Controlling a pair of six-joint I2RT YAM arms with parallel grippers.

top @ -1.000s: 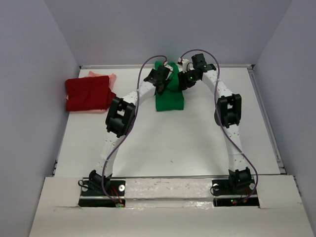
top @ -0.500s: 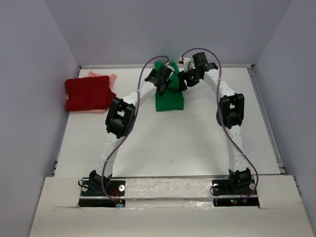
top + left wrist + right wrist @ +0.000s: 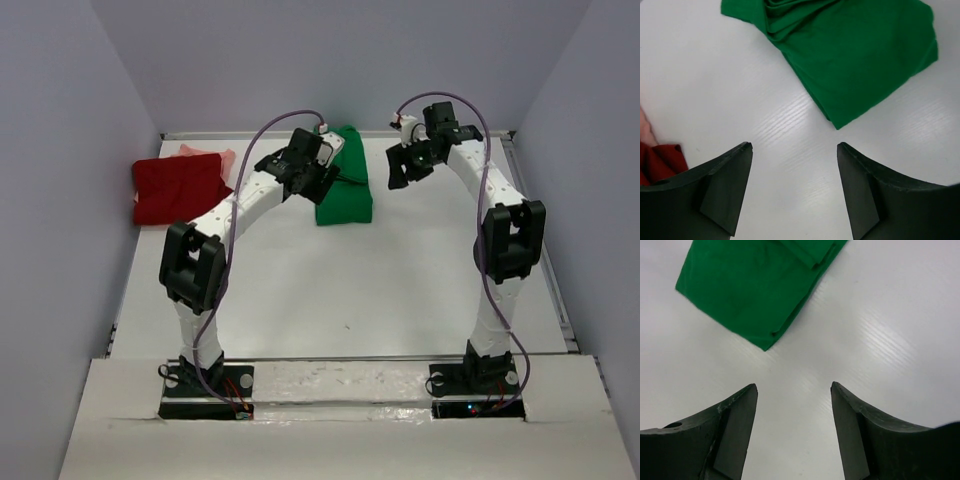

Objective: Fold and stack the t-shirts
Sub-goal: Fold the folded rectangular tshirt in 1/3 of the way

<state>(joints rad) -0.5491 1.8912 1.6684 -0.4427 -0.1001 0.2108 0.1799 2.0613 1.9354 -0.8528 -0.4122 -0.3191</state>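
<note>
Jaws on either side stand apart (nothing gripped), with the folded green t-shirt [image 3: 345, 195] flat on the worktop [image 3: 330, 290] just ahead of and between them, probably awaiting a carry onto the dark red t-shirt [image 3: 178, 190] outside the left pair.

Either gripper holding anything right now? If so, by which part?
Nothing is held. The left gripper and right gripper are both open and empty; the green shirt lies clear of both.

Left pincer [image 3: 795, 148] spread wide, right pincer [image 3: 794, 386] spread wide
</note>
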